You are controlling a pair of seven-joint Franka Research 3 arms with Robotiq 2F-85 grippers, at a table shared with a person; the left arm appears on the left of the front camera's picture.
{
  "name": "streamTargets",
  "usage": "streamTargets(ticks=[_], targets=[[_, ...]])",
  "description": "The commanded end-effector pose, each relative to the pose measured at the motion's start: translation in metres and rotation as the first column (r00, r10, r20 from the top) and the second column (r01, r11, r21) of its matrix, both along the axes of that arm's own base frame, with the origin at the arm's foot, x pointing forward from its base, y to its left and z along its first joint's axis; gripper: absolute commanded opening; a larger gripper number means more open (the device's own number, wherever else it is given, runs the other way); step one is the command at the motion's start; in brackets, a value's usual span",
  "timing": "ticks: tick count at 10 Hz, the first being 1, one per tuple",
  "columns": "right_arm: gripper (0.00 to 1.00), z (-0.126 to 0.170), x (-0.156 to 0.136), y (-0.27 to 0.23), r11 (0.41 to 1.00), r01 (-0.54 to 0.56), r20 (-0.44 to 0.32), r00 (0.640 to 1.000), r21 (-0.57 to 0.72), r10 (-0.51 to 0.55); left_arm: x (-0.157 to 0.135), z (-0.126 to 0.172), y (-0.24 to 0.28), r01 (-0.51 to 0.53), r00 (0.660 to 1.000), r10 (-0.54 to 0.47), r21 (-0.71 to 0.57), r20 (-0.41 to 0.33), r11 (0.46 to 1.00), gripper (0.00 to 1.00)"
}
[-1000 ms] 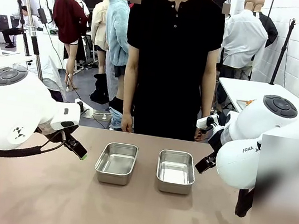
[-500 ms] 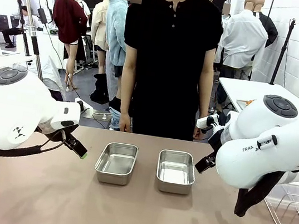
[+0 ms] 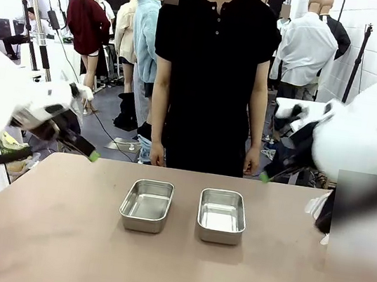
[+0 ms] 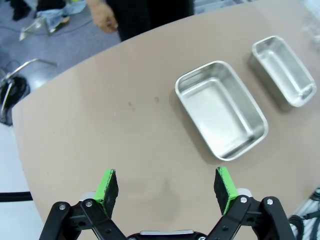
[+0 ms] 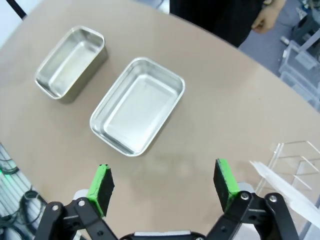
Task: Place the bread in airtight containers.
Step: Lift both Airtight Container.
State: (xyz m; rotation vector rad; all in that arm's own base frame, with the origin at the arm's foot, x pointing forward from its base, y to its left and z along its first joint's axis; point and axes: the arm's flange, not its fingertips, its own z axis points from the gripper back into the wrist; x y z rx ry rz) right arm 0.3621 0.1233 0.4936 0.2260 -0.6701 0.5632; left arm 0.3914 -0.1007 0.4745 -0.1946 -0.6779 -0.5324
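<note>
Two sets of jaws are spread wide, nothing gripped. The left gripper (image 4: 165,186) is seen at 10 o'clock from the left tin (image 3: 146,204); the right tin (image 3: 221,214) is set beside it at 3 o'clock, the right gripper (image 5: 162,184) at its 2 o'clock.

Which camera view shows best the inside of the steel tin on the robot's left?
The left wrist view: it looks down into the left tin, close and large, its empty floor plain. The front view shows the tin at a low slant; the right wrist view shows the tin smaller, beyond the other tin.
</note>
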Motion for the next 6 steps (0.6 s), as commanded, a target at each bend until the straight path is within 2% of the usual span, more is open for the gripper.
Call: streamTargets(ticks=[1, 2, 3, 5, 6], targets=[[1.00, 0.018, -0.044, -0.051, 0.998, 0.025, 0.031, 0.999, 0.055, -0.027, -0.005, 0.029, 0.024, 0.118, 0.993, -0.119, -0.048, -0.025, 0.992, 1.00], [1.00, 0.033, -0.052, -0.062, 0.996, 0.034, 0.029, 0.999, 0.077, -0.036, -0.015, 0.045, 0.026, 0.149, 0.988, -0.151, -0.060, -0.034, 0.987, 1.00], [1.00, 0.042, -0.051, -0.069, 0.996, 0.046, 0.026, 0.998, 0.082, -0.049, -0.023, 0.060, 0.027, 0.164, 0.983, -0.167, -0.044, -0.078, 0.986, 1.00], [1.00, 0.049, -0.046, -0.078, 0.992, 0.066, -0.024, 0.998, 0.108, -0.063, -0.042, 0.077, 0.017, 0.209, 0.977, -0.210, -0.028, -0.023, 0.978, 1.00], [1.00, 0.050, -0.042, -0.078, 0.991, 0.056, -0.037, 0.998, 0.121, -0.052, -0.046, 0.079, 0.015, 0.187, 0.982, -0.187, -0.021, -0.018, 0.982, 1.00]])
